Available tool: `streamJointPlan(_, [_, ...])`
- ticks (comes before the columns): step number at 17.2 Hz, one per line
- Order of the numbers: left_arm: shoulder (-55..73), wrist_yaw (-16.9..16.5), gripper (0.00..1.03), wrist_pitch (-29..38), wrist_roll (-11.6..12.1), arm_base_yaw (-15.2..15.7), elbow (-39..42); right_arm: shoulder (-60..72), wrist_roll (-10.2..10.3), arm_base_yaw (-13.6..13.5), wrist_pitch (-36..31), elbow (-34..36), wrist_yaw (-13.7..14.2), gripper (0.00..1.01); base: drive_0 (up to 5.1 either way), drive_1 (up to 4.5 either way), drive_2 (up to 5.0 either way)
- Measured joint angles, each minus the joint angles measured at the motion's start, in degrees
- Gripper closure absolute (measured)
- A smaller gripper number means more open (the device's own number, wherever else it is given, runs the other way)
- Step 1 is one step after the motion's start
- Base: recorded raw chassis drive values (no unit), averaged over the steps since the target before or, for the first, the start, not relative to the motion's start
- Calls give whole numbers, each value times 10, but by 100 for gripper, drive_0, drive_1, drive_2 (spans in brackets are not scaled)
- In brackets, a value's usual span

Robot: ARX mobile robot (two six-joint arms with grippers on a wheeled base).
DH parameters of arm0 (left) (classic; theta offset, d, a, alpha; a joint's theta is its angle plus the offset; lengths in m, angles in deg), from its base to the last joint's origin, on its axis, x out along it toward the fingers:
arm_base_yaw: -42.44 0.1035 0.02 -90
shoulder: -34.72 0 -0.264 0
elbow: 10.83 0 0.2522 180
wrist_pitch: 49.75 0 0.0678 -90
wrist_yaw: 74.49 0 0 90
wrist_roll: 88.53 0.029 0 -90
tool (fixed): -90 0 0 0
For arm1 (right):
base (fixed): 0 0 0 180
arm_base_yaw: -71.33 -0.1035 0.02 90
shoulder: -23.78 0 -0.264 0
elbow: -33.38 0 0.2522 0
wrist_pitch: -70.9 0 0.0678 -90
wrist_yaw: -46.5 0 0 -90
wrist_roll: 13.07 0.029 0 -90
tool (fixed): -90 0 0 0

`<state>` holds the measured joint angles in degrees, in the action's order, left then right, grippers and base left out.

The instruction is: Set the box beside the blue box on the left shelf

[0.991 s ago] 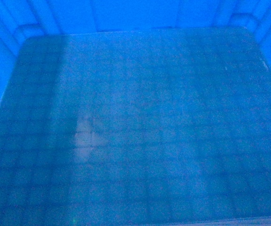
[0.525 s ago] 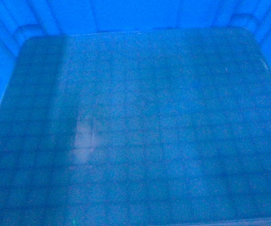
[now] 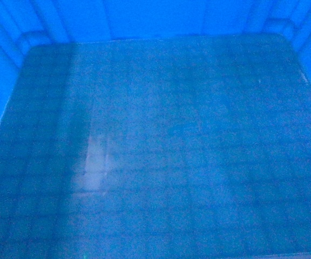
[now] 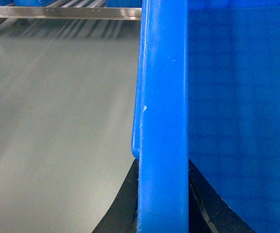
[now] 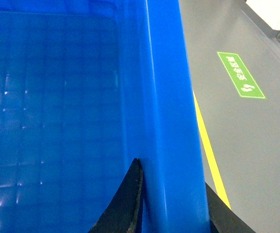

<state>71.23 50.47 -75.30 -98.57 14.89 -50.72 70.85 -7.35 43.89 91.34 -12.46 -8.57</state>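
The box (image 3: 161, 145) fills the head view: I look down on its glossy blue floor with a faint square grid, and its walls rise at the edges. My left gripper (image 4: 163, 165) is shut on the box's left rim (image 4: 162, 97), one black finger on each side. My right gripper (image 5: 171, 172) is shut on the right rim (image 5: 171, 97) in the same way. A metal shelf rail (image 4: 62, 12) runs along the top of the left wrist view, with slivers of blue above it. Whether these belong to the blue box I cannot tell.
Grey floor lies beyond both sides of the box. On the right, a yellow floor line (image 5: 208, 150) runs close along the box, with a green floor sign (image 5: 241, 75) farther out. A white object (image 5: 271, 12) shows at the far top right.
In the head view the box floor and its pale glare patch have drifted slightly downward. Otherwise nothing has visibly changed.
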Motion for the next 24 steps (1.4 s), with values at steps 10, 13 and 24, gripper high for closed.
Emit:
streamJointPlan(10, [1, 0, 91, 2, 0, 0, 0, 0, 0, 0, -2, 0, 0, 85, -3, 397, -403])
streamJointPlan(13, [1, 0, 91, 3, 0, 0, 0, 0, 0, 0, -3, 0, 0, 85, -2, 397, -402])
streamJointPlan(24, [0, 0, 91, 2, 0, 0, 0, 1, 0, 0, -2, 0, 0, 85, 5, 405, -395])
